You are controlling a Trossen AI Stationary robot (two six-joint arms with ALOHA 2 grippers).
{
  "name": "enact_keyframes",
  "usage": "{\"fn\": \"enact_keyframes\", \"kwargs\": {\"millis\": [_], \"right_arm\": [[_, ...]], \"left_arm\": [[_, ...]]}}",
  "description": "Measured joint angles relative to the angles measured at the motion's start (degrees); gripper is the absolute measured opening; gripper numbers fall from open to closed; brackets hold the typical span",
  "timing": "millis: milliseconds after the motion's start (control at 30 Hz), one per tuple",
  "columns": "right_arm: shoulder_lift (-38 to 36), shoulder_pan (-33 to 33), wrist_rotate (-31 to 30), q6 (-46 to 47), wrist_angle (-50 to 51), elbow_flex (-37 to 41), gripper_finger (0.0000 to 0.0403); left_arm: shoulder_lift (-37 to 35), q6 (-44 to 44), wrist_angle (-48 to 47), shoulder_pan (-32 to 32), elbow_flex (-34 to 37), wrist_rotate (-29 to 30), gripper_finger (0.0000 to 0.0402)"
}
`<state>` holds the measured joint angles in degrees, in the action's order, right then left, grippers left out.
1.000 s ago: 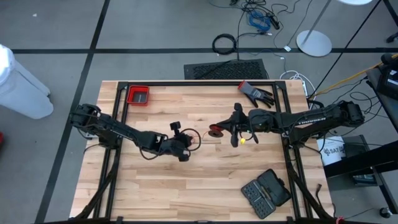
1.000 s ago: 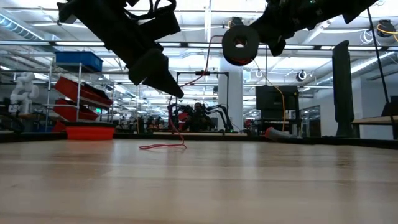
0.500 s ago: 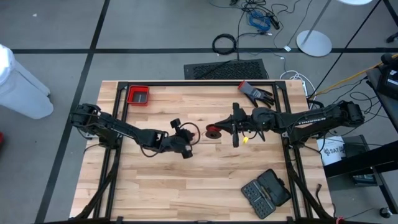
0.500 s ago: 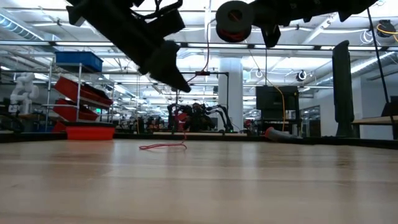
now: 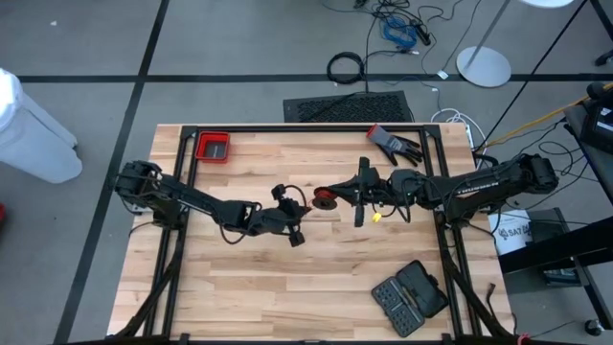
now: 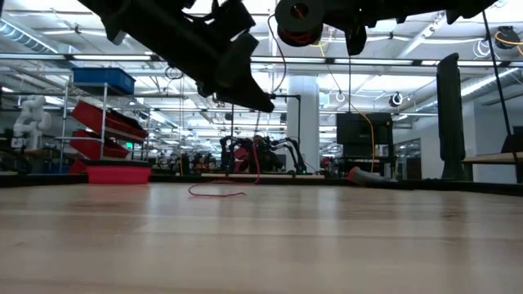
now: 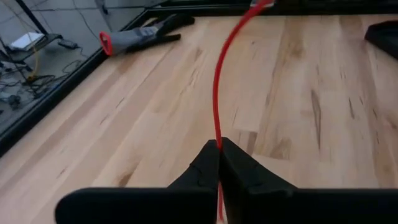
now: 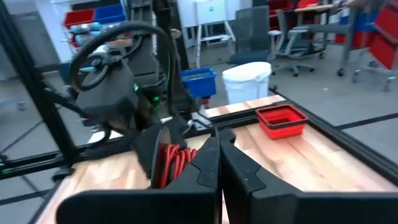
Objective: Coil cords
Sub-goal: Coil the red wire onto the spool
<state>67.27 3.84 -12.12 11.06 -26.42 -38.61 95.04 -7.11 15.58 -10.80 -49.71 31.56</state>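
your red cord (image 7: 219, 93) is thin as string, light and limp, so it will sag, kink and slide off anything that does not pinch it squarely. in the left wrist view it runs up from the pinch toward the top centre of the frame, and the left gripper (image 7: 219, 152) is clenched on it, fingertips pressed together with the cord between them. the black spool (image 5: 328, 200) it winds onto sits at the centre of the high view, raised above the table; in the low view it hangs at top centre with red turns already around its hub. the right gripper (image 5: 358, 195) is just beside the spool and its fingers are pressed shut in the right wrist view; i judge it carries the spool, though the contact itself is hidden. keep hold of the cord close to the spool, because a long free length will likely flop. a loose tail of cord (image 6: 216, 192) lies on the table in the middle of the low view, so mind it does not snag. for room, the wooden table (image 5: 287, 297) has bare boards across the lower left of the high view. the red tray (image 5: 212, 148) sits at upper left, the glove (image 5: 395, 144) at upper right, and the black case (image 5: 410, 296) at lower right, all well apart from both grippers.
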Motion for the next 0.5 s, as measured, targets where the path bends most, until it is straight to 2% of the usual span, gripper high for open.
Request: {"fn": "enact_keyframes", "kwargs": {"millis": [200, 400, 500], "right_arm": [[1.5, 0.8, -2.8, -1.0, -0.9, 0.0, 0.0], [3.0, 0.8, -2.8, 1.2, -2.1, 0.0, 0.0], [3.7, 0.8, -2.9, 1.8, -2.1, 0.0, 0.0]], "left_arm": [[3.0, -0.1, 4.8, 0.8, 0.0, -0.2, 0.0004], [3.1, -0.1, 5.2, 1.4, 0.0, 5.5, 0.0004], [3.1, -0.1, 7.1, 2.2, 0.0, 5.8, 0.0004]]}}
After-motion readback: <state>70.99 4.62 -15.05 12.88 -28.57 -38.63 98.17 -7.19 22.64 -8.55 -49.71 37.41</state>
